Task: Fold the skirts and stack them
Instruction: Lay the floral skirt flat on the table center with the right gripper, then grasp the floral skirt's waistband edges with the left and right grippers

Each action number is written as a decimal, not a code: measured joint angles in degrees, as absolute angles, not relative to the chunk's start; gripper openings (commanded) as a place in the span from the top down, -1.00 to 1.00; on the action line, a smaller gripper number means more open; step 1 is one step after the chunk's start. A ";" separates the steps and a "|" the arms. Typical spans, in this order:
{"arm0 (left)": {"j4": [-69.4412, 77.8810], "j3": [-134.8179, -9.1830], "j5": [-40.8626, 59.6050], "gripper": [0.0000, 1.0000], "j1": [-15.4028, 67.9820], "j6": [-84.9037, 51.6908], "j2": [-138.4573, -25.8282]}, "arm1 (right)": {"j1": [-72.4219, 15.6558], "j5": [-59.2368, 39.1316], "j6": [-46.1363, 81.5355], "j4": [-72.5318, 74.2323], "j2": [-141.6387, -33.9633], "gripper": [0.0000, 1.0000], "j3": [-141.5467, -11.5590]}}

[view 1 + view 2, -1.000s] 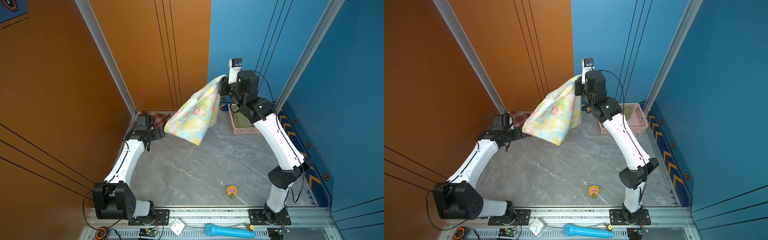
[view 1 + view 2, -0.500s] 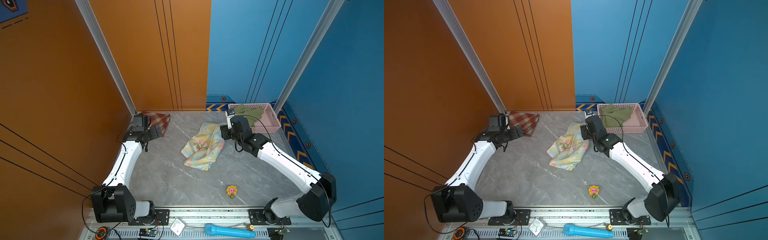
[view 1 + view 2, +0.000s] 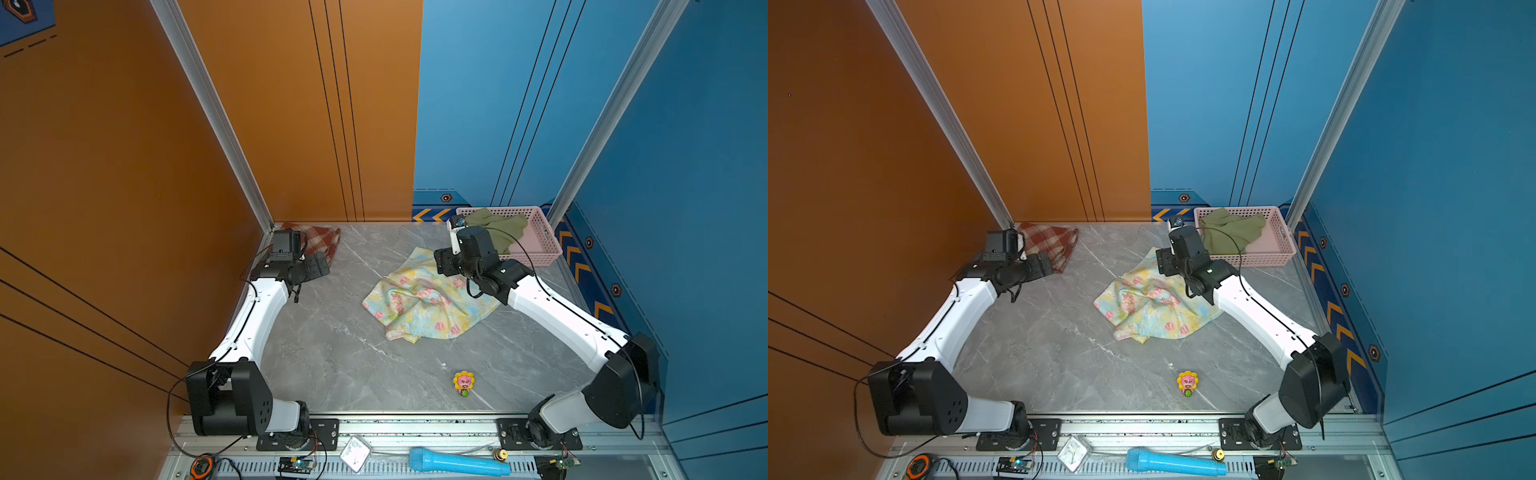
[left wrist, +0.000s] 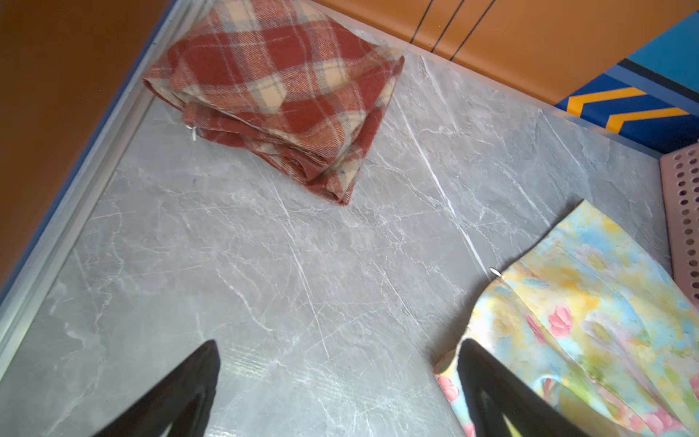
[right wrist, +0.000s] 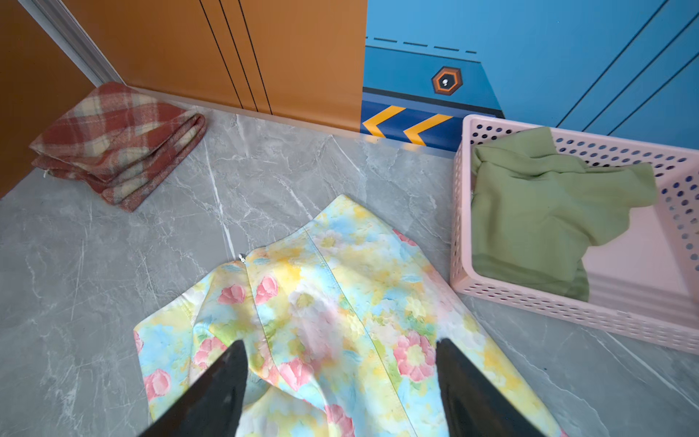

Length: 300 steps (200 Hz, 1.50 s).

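Nearest the rail, well behind both hands, a blue microphone (image 3: 457, 464) is seen lying on its side; a little further in, on the grey marbled desk (image 3: 332, 365), a small flower-faced toy (image 3: 463, 383) is found, well apart from the right hand (image 5: 340, 378) and on the base side of it; the floral skirt (image 3: 419, 303) is spread crumpled and unfolded in the middle of the desk, directly beneath and ahead of the right hand; that hand's jaws are held wide apart above the cloth, and nothing is gripped between them, as is shown in the right wrist view; the skirt's end with the zip pull is pointed away from the hand, towards the far wall; the left hand (image 4: 336, 378) is held well above bare desk, its jaws spread fully and nothing held; one edge of the floral skirt is seen just beside one of its fingertips (image 4: 476, 367), though contact cannot be told; beyond the left hand, in the far corner, the plaid skirt (image 4: 280, 94) is laid folded in several layers, apart from the hand; beyond the right hand and to its outer side, the pink basket (image 5: 459, 227) is stood by the far wall, just beside the floral skirt; the green skirt (image 5: 537, 212) is heaped crumpled inside it, at the end nearer the hand
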State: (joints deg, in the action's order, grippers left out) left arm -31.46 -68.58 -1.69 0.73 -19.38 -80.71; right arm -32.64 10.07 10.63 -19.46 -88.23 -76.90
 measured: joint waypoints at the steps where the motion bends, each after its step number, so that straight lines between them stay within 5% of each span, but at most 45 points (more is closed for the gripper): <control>1: -31.48 -68.58 -1.67 -0.98 0.97 -19.38 -80.86 | -32.60 9.82 10.66 -19.46 -88.79 -0.59 -77.03; 78: -35.11 -70.59 0.12 -0.96 15.40 -19.07 -93.71 | -28.84 2.94 11.51 -22.22 -107.61 -0.61 -86.87; 142: -38.48 -72.69 5.96 -0.75 18.57 -19.38 -104.79 | -28.34 1.23 11.68 -22.52 -108.49 -0.60 -88.44; 177: -39.00 -74.22 7.22 -0.31 19.66 -20.03 -108.44 | -27.81 0.71 12.14 -22.39 -108.49 -0.60 -88.42; 213: -37.36 -76.27 8.97 1.00 19.59 -21.67 -110.69 | -27.53 -0.03 12.95 -21.52 -108.47 -0.58 -87.39; 300: -35.88 -80.51 11.42 1.00 5.26 -20.99 -101.03 | -27.33 -1.78 13.47 -17.52 -104.88 -0.59 -81.97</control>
